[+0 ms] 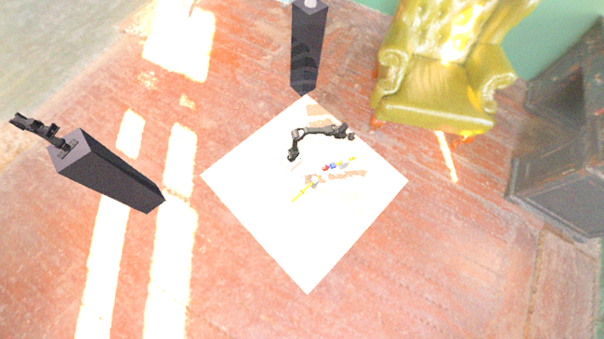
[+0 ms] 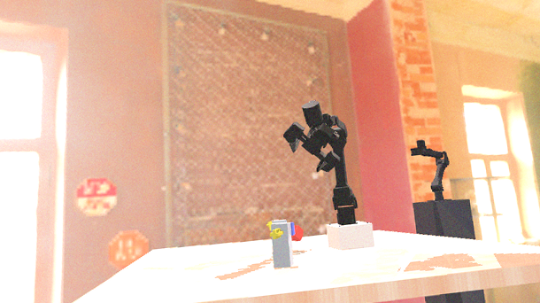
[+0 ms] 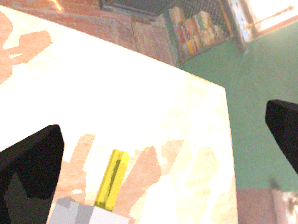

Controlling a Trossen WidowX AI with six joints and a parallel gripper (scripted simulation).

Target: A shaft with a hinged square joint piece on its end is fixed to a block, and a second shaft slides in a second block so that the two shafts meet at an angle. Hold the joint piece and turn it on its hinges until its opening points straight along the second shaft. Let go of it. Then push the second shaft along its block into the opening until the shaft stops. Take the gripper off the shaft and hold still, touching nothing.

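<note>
The red end piece [image 1: 324, 167] [image 2: 297, 232] and blue part [image 1: 333, 165] [image 2: 292, 228] of the joint sit at the inner end of the first yellow shaft [image 1: 353, 158], held by a grey block [image 1: 344, 165]. The direction of its opening is too small to tell. The second yellow shaft [image 1: 298, 195] runs at an angle through another grey block [image 1: 314, 182]. My gripper [image 1: 348, 131] [image 2: 306, 159] [image 3: 167, 122] is wide open and empty, raised above the table and clear of both shafts. The wrist view shows a yellow shaft [image 3: 113, 180] and part of its grey block [image 3: 80, 211] low between the fingers.
The white table [image 1: 306, 249] [image 2: 178, 293] carries the arm's white base [image 2: 349, 236]. Two dark pedestals [image 1: 108, 174] [image 1: 307, 40] stand beyond the table's edges. A yellow-green armchair [image 1: 436, 91] stands behind it.
</note>
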